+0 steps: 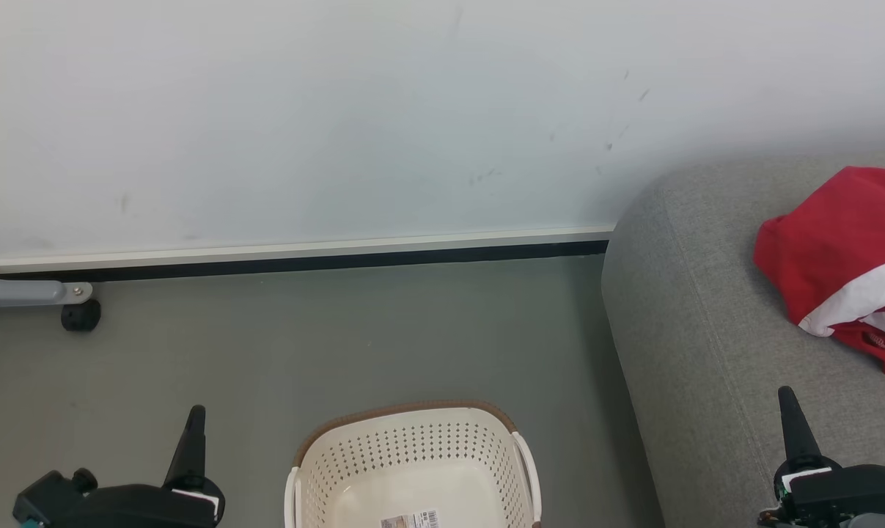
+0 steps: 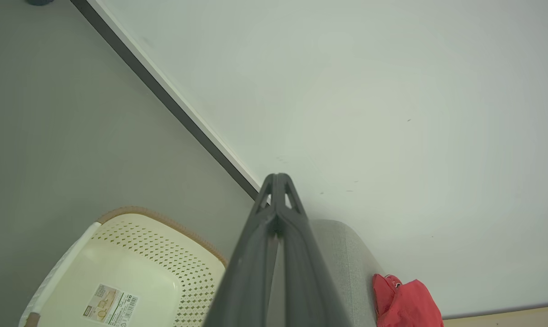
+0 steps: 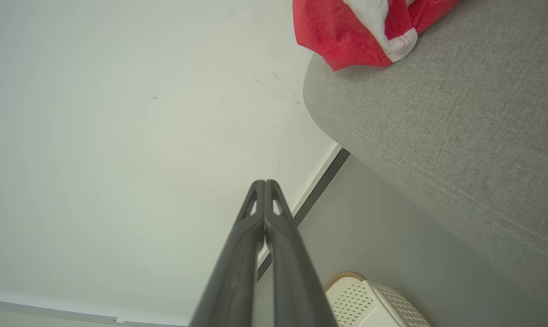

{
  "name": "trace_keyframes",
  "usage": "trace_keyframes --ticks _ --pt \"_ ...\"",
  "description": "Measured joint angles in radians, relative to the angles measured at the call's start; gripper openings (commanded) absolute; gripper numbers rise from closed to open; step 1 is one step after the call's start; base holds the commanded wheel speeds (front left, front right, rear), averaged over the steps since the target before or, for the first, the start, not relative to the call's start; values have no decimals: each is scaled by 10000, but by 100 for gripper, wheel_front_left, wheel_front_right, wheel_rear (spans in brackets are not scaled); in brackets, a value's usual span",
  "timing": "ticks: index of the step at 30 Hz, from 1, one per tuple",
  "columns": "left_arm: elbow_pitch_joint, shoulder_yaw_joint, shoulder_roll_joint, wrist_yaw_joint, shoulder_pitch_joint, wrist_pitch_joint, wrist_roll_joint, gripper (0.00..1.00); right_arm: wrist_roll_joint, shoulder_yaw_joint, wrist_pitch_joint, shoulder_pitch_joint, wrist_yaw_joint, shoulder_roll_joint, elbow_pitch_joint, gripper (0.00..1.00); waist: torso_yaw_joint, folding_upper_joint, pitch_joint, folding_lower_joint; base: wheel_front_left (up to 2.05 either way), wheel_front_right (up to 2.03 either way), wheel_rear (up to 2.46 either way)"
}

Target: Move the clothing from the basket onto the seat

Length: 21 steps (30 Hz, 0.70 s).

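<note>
The clothing [image 1: 832, 249] lies bunched on the seat [image 1: 691, 330], ahead of the right pincer [image 1: 786, 394], which is clenched on nothing. The basket [image 1: 413, 442] stands on the floor [image 1: 339, 330] between it and the left pincer [image 1: 196, 412], likewise clenched.

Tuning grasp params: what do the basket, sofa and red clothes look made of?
Basket: likely moulded cream plastic, smooth with a slight sheen, walls punched with holes. Sofa: grey woven upholstery, matte, weave and stitched seam visible. Clothes: soft red-and-white fabric, maybe cotton knit; it lies crumpled in folds.
</note>
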Motion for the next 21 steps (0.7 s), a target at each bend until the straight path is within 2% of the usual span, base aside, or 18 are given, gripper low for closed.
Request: trace_keyframes --ticks 21 --pt "153 679 -360 -481 -91 744 -2276 0 2295 -782 709 -183 382 495 426 0 -19 -1 -96 0 0 0 0"
